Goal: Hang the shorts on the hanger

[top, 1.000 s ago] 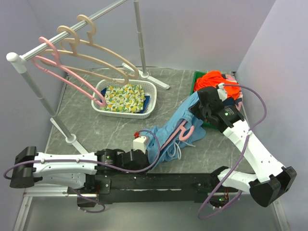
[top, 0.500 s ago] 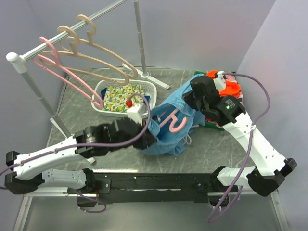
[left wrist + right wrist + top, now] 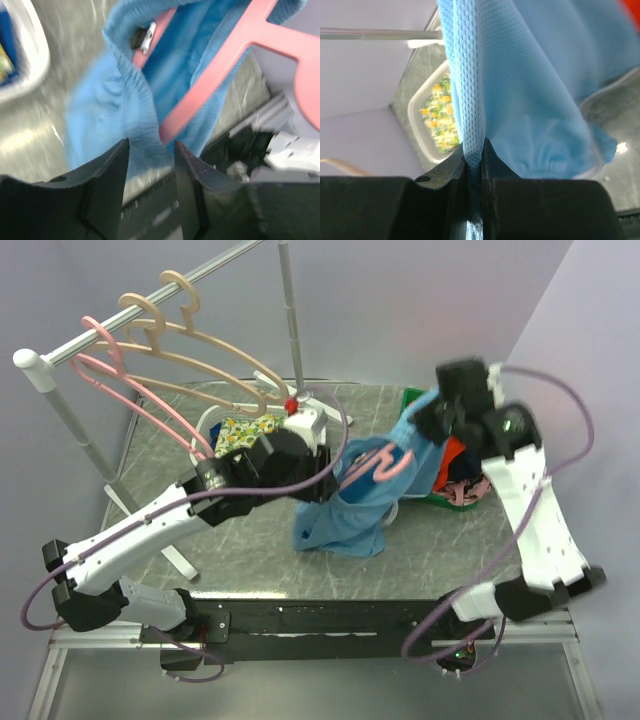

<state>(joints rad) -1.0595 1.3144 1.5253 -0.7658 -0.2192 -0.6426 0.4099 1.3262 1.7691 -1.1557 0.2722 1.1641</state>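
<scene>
- The shorts (image 3: 345, 515) hang over the middle of the table (image 3: 450, 540).
- The hanger (image 3: 388, 462) sits inside the shorts' waistband, with its hook poking out on top.
- The left gripper (image 3: 150, 147) is at the shorts' left edge, open at the waistband.
- The right gripper (image 3: 473, 150) is at the shorts' upper right corner, clamped on the fabric.
- The basket (image 3: 207, 422) is behind and left of the shorts, with a cloth (image 3: 240, 430) in it.
- The rack (image 3: 150, 312) stands farther left of the shorts, with spare hangers (image 3: 190, 350) on its rail.
- A clothes pile (image 3: 455, 475) lies just right of the shorts.

Grey marbled table (image 3: 250, 540) carries white basket (image 3: 35, 55), green bin (image 3: 410, 398).
</scene>
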